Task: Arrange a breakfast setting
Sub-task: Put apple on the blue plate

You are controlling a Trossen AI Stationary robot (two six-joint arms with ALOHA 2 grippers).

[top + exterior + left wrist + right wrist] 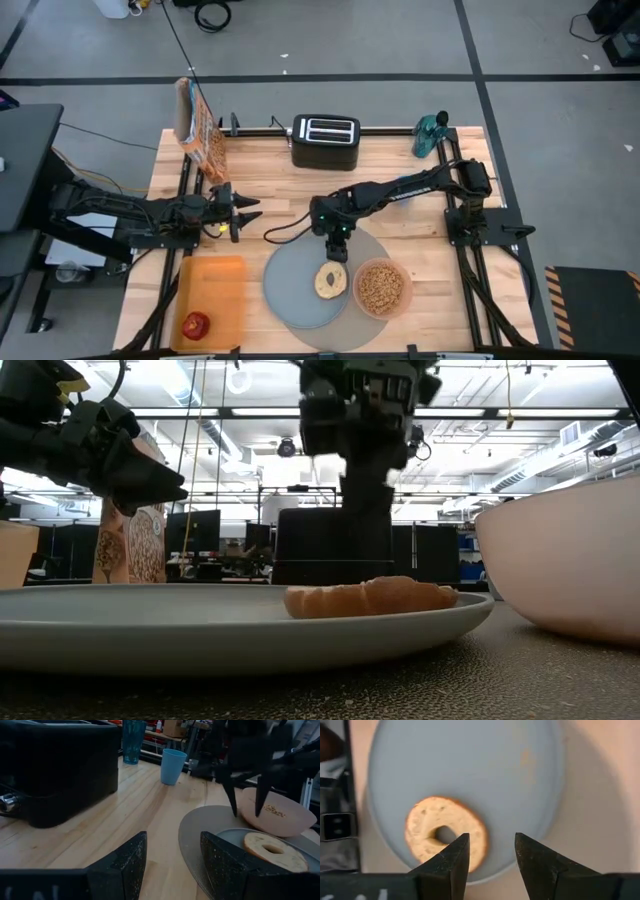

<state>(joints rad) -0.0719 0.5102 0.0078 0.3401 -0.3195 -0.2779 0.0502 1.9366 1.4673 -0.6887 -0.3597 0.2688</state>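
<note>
With its jaws spread and empty just above the bagel (331,281) at lower centre, the right gripper (337,250) could nudge it off the plate (300,292) if it dips.

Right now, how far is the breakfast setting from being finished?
Done: the bagel lies on the plate, on the mat, with the filled bowl beside it. In hand: nothing; the right claw hangs open above the bagel. Left: the apple sits on the orange tray.
</note>
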